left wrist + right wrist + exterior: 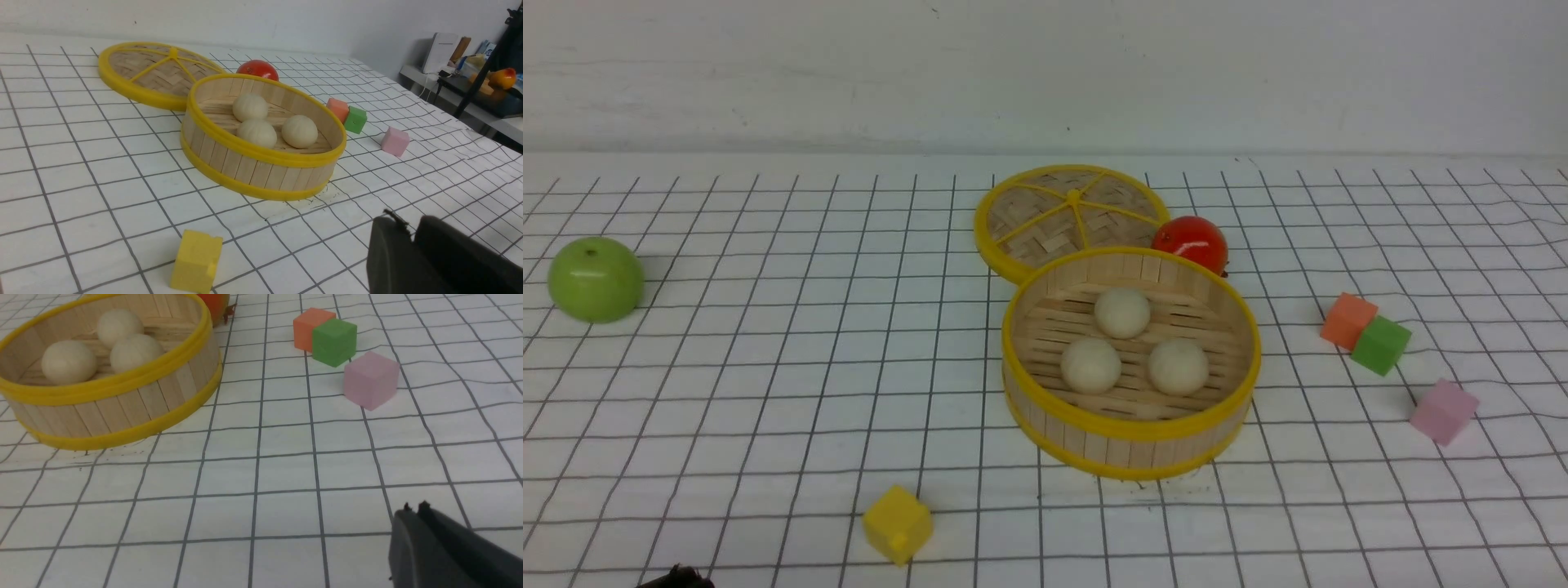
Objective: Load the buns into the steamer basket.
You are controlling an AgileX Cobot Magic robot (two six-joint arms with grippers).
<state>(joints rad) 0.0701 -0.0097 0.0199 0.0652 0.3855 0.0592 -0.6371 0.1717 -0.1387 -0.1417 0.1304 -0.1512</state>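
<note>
Three cream-white buns (pixel 1122 312) (pixel 1090 365) (pixel 1178 367) lie on the slatted floor of the round bamboo steamer basket (pixel 1131 429) at the table's middle. The left wrist view shows the basket (pixel 253 163) with the buns (pixel 257 132) inside it, and so does the right wrist view, the basket (pixel 114 408) holding the buns (pixel 68 361). My left gripper (pixel 404 220) hovers over bare grid cloth at the table's front left, tips slightly apart, holding nothing. My right gripper (pixel 414 508) is shut and empty, well in front of the cubes. Neither arm is clearly seen in the front view.
The flat woven lid (pixel 1072 216) lies behind the basket, beside a red tomato (pixel 1191 242). A green apple (pixel 595 278) sits far left. Orange (pixel 1348 320), green (pixel 1380 345) and pink (pixel 1444 411) cubes lie to the right. A yellow cube (pixel 897 523) lies near the front.
</note>
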